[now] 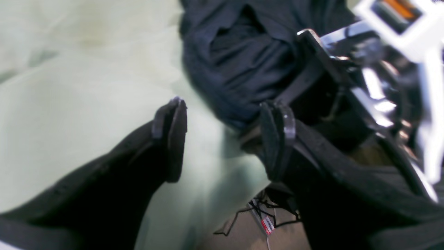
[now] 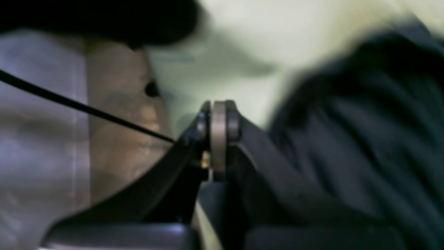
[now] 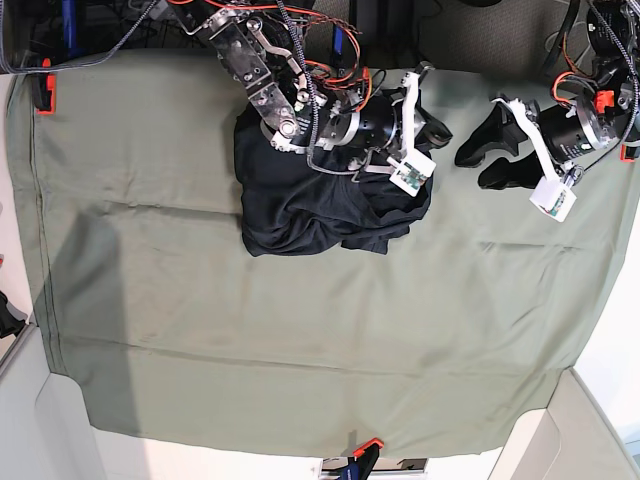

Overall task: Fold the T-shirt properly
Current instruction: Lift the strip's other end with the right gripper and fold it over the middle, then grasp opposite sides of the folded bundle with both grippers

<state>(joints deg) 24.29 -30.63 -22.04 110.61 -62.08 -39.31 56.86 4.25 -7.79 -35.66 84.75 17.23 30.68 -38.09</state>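
We start with the olive-green table cloth [image 3: 200,330], which covers the whole work surface and lies fairly flat, with a few soft creases; on its far middle part sits the T-shirt [image 3: 300,215], a dark crumpled heap with no clear sleeve, hem or collar spread out; so we judge the fold hardly begun, and the step in hand is finding an edge to lift and flatten the cloth.

The right gripper [image 3: 438,128] is at the heap's far right edge, its arm reaching across the shirt; its wrist view shows the jaws pressed together with dark fabric just beside them, but whether any cloth is pinched we cannot tell through the blur; the left gripper [image 3: 487,152] hangs over bare table cloth to the right, apart from the shirt, its two fingers spread wide and empty; its own camera shows the fingertips [image 1: 171,114] with the heap lying just beyond them.

To do this well, we would bring the left gripper to a distinct hemmed edge, not the bunched middle; take a single layer only; then draw both grippers apart, slowly, so the shirt opens flat without dragging the table cloth.
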